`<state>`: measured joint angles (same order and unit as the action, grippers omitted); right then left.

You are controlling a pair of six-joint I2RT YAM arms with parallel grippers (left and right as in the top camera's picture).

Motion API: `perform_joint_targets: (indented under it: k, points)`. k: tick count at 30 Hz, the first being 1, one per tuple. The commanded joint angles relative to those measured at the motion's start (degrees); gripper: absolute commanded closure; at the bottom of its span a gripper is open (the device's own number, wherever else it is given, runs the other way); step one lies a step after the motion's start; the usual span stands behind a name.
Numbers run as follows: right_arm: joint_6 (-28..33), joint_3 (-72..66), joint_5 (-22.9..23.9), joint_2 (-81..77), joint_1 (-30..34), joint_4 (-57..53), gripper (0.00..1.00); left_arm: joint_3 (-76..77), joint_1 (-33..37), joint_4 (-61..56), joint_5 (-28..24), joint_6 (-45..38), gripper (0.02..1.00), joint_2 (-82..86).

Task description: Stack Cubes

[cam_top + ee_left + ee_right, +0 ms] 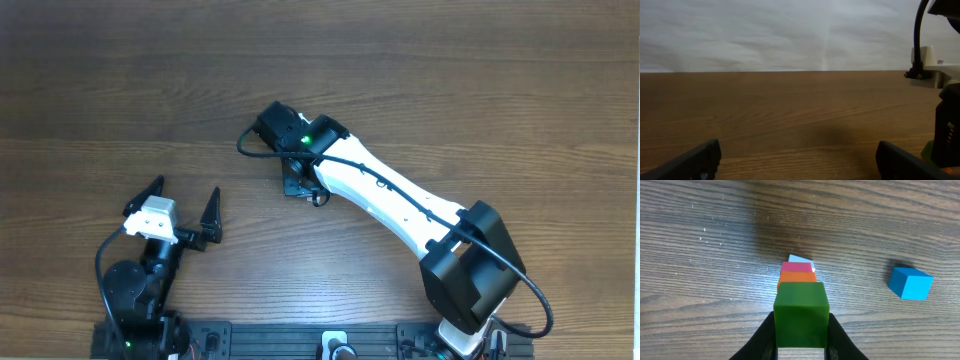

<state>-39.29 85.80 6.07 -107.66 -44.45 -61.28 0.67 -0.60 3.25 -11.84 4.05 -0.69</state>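
Right wrist view: claw (801, 339) seemingly grips green cube (801, 311).

Green cube (801, 314) covers most of the stack. Orange cube (798, 277), pink cube (798, 267) and pale cube (801, 259) show as slivers only. Green touching orange or just above: can't tell. Right gripper (801, 330) fingers (762, 340) cut off at frame edge, left gripper (797, 157) fingers (699, 159) too.
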Motion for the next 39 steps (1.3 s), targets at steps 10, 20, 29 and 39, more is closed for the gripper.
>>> perform_joint_targets:
  k: [10,20,29,39]
  points:
    - [-0.9,-0.5,-0.5,-0.5,0.5,0.0,0.908,-0.3,-0.2,0.0,-0.5,-0.9,0.023,0.3]
    - [-0.9,-0.5,-0.5,-0.5,0.2,0.2,0.899,-0.3,-0.2,0.0,-0.5,-0.8,0.018,0.3]
    - [-0.9,-0.5,-0.5,-0.5,0.1,0.2,0.875,-0.3,-0.2,0.0,-0.5,-0.8,0.018,0.3]
    - [-0.9,-0.5,-0.7,-0.5,0.1,0.3,0.818,-0.3,-0.2,0.0,-0.5,-0.9,0.018,0.3]
